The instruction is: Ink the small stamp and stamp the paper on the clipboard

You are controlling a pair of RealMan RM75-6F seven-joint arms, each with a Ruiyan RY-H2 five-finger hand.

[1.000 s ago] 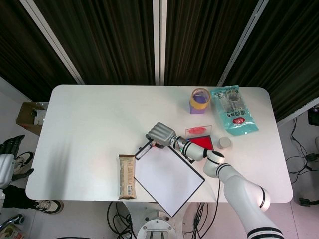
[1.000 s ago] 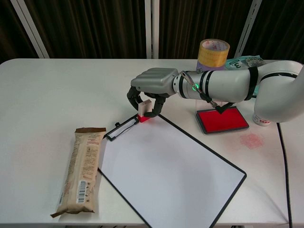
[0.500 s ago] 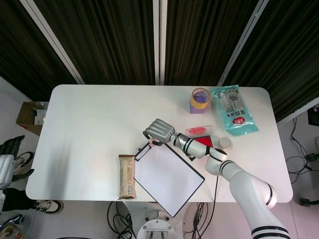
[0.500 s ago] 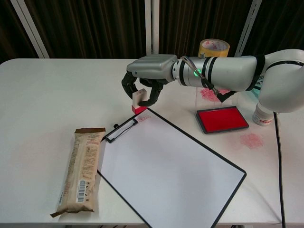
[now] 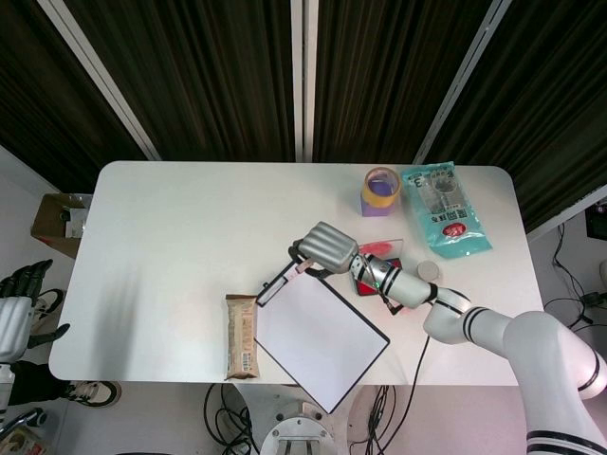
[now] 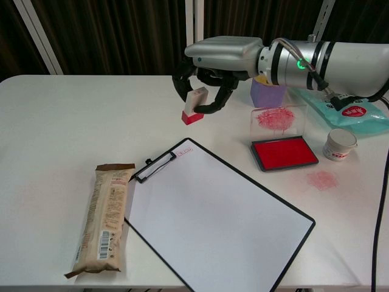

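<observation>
My right hand (image 6: 214, 68) (image 5: 328, 247) hangs above the table behind the clipboard and pinches the small stamp (image 6: 194, 106), a white block with a red base, tilted in the air. The clipboard (image 6: 182, 145) lies at an angle near the front, with white paper (image 6: 213, 219) (image 5: 318, 332) on it. A small red mark (image 6: 184, 151) shows on the paper beside the clip (image 6: 155, 166). The open red ink pad (image 6: 284, 152) lies right of the hand, its clear lid (image 6: 278, 120) standing up. My left hand (image 5: 14, 308) hangs off the table's left edge, holding nothing.
A wrapped snack bar (image 6: 103, 219) lies left of the clipboard. A small white jar (image 6: 339, 143), a teal bag (image 6: 358, 115) and a tape roll on a purple box (image 5: 380, 191) stand at the back right. A red smear (image 6: 322, 179) marks the table.
My right hand has lifted the stamp off the paper's top corner and carried it up and to the right, toward the ink pad. A small red mark now shows there.
</observation>
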